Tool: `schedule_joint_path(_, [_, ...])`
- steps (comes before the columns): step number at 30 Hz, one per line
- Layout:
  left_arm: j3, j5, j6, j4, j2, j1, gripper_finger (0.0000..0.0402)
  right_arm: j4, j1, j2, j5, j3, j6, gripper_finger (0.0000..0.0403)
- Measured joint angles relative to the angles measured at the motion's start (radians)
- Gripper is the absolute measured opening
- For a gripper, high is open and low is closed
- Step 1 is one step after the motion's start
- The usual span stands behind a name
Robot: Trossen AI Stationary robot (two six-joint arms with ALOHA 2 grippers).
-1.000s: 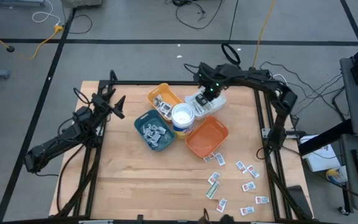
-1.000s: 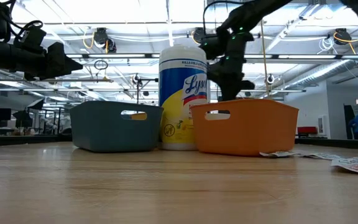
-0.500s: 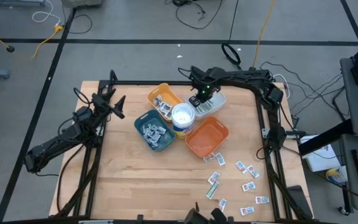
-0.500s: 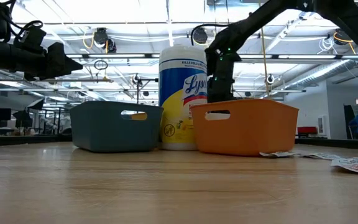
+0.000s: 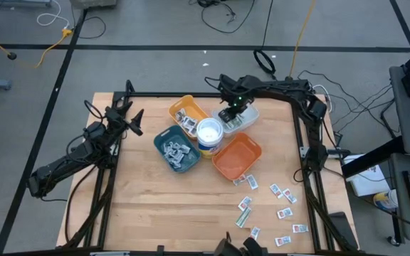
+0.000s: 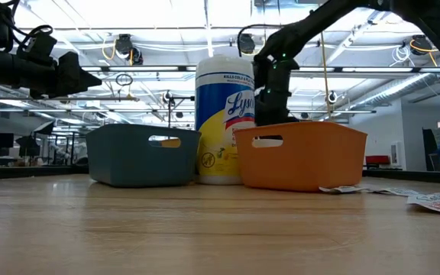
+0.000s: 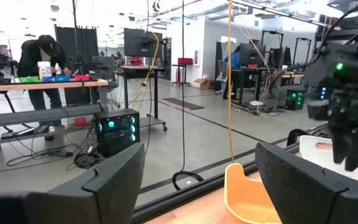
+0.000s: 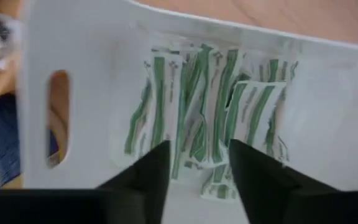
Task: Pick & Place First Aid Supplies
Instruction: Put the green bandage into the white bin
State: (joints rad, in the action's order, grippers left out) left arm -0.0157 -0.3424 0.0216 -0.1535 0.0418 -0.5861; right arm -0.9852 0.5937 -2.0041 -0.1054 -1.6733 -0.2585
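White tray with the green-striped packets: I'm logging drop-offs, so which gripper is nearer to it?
Right. The right gripper hangs directly over the white tray; the left gripper waits far off, beyond the yellow tray.

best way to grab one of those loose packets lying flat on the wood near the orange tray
Judging from the high view, come straight down from above. The loose packets lie flat and spread apart on the table, so pinch one across its narrow width at the middle. One well apart from its neighbours leaves room for both fingers. The orange tray has a packet right at its edge.

green-striped white packets (image 8: 197,118), white tray (image 8: 328,124)
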Motion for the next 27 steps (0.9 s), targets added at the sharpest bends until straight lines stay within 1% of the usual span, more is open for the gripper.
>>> schedule_joint_path(4, [0.0,0.0,0.0,0.0,0.0,0.0,0.0308,-0.002,0.001,0.045,0.0,0.0,0.091,0.0215])
schedule_joint_path(8, [0.0,0.0,0.0,0.0,0.0,0.0,0.0308,-0.018,0.001,0.1,0.0,0.0,0.193,0.0235])
schedule_joint_path(12, [0.0,0.0,0.0,0.0,0.0,0.0,0.0308,-0.062,-0.008,0.138,0.0,0.0,0.307,0.0237])
schedule_joint_path(16, [0.0,0.0,0.0,0.0,0.0,0.0,0.0308,-0.127,-0.023,0.169,0.0,0.0,0.46,0.0232])
schedule_joint_path(19, [0.0,0.0,0.0,0.0,0.0,0.0,0.0308,-0.153,-0.04,0.186,0.0,0.0,0.537,0.0228])
schedule_joint_path(22, [0.0,0.0,0.0,0.0,0.0,0.0,0.0308,-0.158,-0.077,0.22,0.006,0.01,0.574,0.0227])
schedule_joint_path(27, [0.0,0.0,0.0,0.0,0.0,0.0,0.0308,-0.149,-0.199,0.306,0.054,0.086,0.569,0.0227])
